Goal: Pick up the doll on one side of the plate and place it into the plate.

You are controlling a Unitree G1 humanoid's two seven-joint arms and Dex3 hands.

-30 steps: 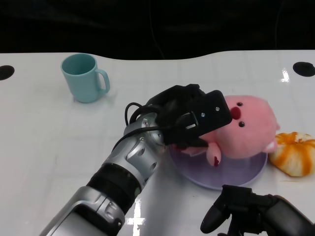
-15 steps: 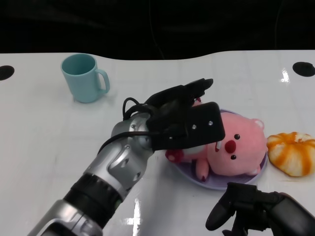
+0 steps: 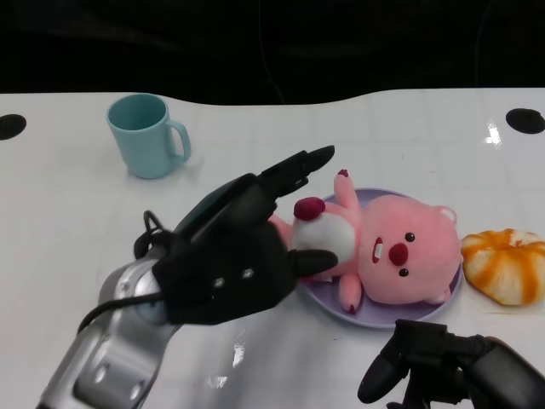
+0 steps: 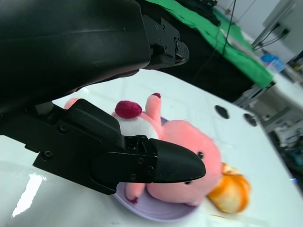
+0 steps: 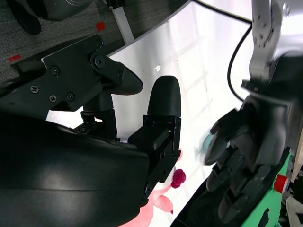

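Pink doll [image 3: 392,256] lying in purple plate [image 3: 379,311] on white bench [image 3: 68,230]; left robot hand [image 3: 247,247] spread, empty, beside doll; right robot hand [image 3: 443,371] low, fingers' state unclear; teal mug [image 3: 146,135]; orange [image 3: 508,264].

The left hand [image 3: 243,256] is hovering above the table's centre, fingers spread and holding nothing. The right hand [image 3: 426,362] is resting at the near right.

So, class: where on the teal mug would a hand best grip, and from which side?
Grip the mug around its body, coming from the robot's left. It stands upright and its handle juts out to the right, so the opposite side is smooth and unobstructed.
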